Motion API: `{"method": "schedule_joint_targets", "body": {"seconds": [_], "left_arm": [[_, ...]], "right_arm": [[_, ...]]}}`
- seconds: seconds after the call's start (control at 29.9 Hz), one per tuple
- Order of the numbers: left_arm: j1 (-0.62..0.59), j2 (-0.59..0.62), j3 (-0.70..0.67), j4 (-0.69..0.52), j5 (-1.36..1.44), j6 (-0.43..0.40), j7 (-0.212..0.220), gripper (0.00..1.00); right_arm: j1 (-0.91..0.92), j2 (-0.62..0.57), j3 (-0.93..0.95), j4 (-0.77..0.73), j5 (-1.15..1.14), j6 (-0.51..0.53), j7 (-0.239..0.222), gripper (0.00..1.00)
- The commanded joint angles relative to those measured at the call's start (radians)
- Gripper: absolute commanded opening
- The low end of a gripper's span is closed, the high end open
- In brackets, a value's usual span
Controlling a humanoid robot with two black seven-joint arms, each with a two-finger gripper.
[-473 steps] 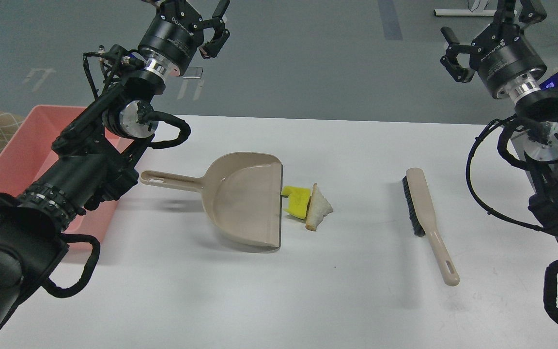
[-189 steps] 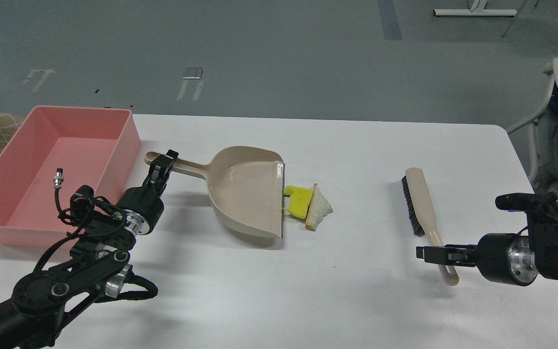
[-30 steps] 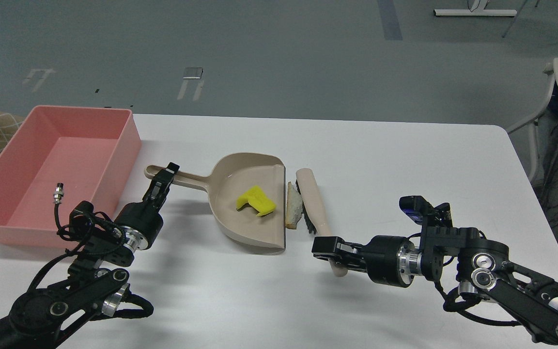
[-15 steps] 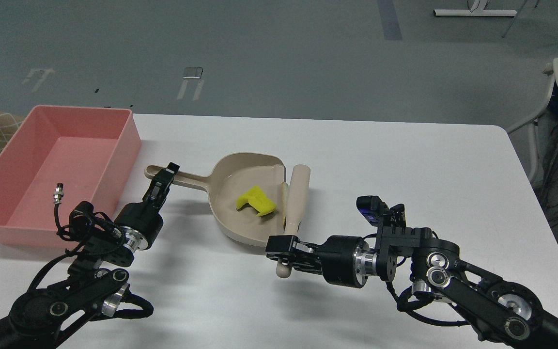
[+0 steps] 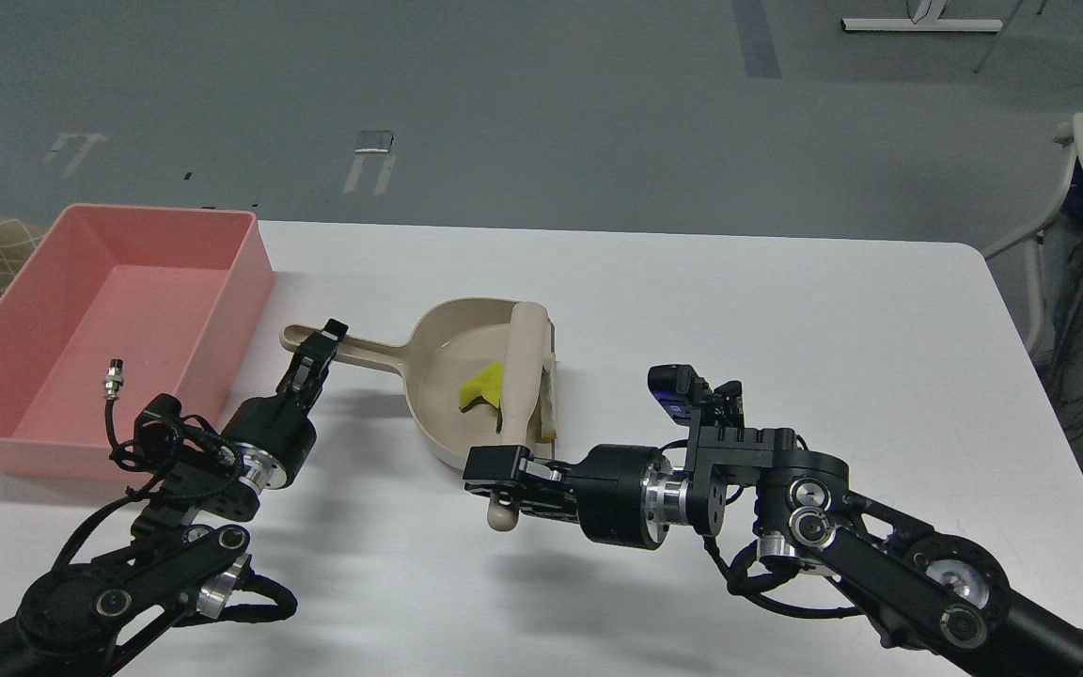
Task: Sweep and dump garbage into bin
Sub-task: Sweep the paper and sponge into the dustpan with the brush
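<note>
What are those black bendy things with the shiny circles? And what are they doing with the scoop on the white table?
Those are a robot's two arms. The picture comes from a camera in the robot's head, looking down, so you see its arms the way you see your own.

Each arm ends in a two-finger pincher called a gripper. The left gripper is pinching the handle of a beige dustpan. The right gripper is pinching the handle of a small brush, which lies across the dustpan's open side.

The pretend rubbish is a yellow block, inside the dustpan, and a bread slice, on edge at the pan's lip, just behind the brush.

The pink bin stands at the left of the white table. No rubbish has gone into it yet.
</note>
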Motion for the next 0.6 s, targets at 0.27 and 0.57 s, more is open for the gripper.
{"method": "schedule_joint_targets", "body": {"seconds": [0.27, 0.57], "left_arm": [[0.002, 0.000, 0.000, 0.000, -0.001, -0.001, -0.001, 0.00], [0.031, -0.011, -0.003, 0.000, -0.007, -0.001, -0.002, 0.00]], "right_arm": [[0.038, 0.055, -0.011, -0.043, -0.003, -0.001, -0.004, 0.00], [0.061, 0.078, -0.011, -0.066, -0.001, -0.001, -0.006, 0.00]]}}
